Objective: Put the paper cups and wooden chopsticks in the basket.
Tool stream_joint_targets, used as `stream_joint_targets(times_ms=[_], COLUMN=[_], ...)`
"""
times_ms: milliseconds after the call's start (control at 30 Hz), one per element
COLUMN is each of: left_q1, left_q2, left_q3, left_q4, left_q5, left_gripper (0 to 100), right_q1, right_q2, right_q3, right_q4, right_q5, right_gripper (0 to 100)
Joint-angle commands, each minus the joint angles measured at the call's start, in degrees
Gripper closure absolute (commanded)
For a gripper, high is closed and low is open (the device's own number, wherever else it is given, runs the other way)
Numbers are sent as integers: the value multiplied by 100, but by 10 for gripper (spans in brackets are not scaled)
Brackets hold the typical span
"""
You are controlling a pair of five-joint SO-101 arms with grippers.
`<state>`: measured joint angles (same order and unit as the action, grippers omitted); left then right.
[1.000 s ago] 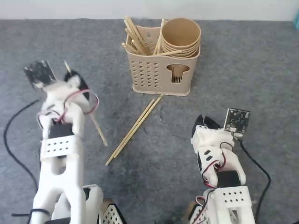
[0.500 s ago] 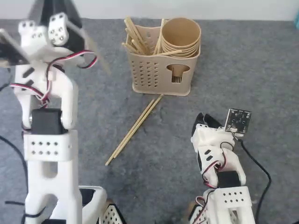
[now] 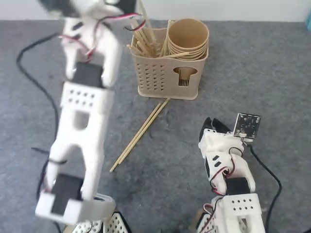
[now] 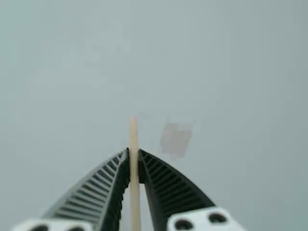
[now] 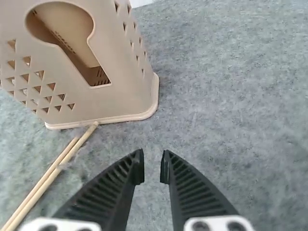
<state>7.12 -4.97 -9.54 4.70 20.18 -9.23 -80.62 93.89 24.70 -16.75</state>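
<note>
The beige basket (image 3: 167, 77) stands at the back of the grey mat, with stacked paper cups (image 3: 188, 34) in its right part and several wooden chopsticks (image 3: 143, 41) in its left. Two chopsticks (image 3: 141, 133) lie slanted on the mat in front of it, also seen as chopsticks (image 5: 48, 178) beside the basket (image 5: 96, 91). My left arm (image 3: 90, 73) is raised high beside the basket's left part. Its gripper (image 4: 134, 153) is shut on a single chopstick (image 4: 134, 139). My right gripper (image 5: 151, 161) hovers low near the basket's front corner, narrowly open and holding nothing.
Grey mat (image 3: 272, 73) covers the whole table. A black cable (image 3: 29, 53) trails on the left, another cable (image 3: 267, 170) runs beside the right arm. A pale wall (image 3: 233, 7) borders the far edge.
The left arm has lifted a chopstick off the mat at the left and swung it up and right, to beside the basket's chopstick side. The right arm has kept still.
</note>
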Motion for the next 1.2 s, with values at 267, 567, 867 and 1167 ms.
stream_joint_targets(times_ms=[267, 567, 867, 1167], left_q1=[26, 26, -369, -1319], left_q2=[1002, 862, 9, -2040], left_q3=[-286, -312, -286, 796], left_q4=[-862, -325, 607, 4571], left_q5=[53, 70, 79, 44], left_gripper=[987, 852, 827, 827], right_q1=[31, 31, 31, 31], right_q2=[92, 92, 92, 92], right_q3=[-18, -18, -18, -18], right_q4=[-127, -127, -127, -127], right_q5=[193, 202, 202, 193], right_gripper=[927, 926, 926, 926])
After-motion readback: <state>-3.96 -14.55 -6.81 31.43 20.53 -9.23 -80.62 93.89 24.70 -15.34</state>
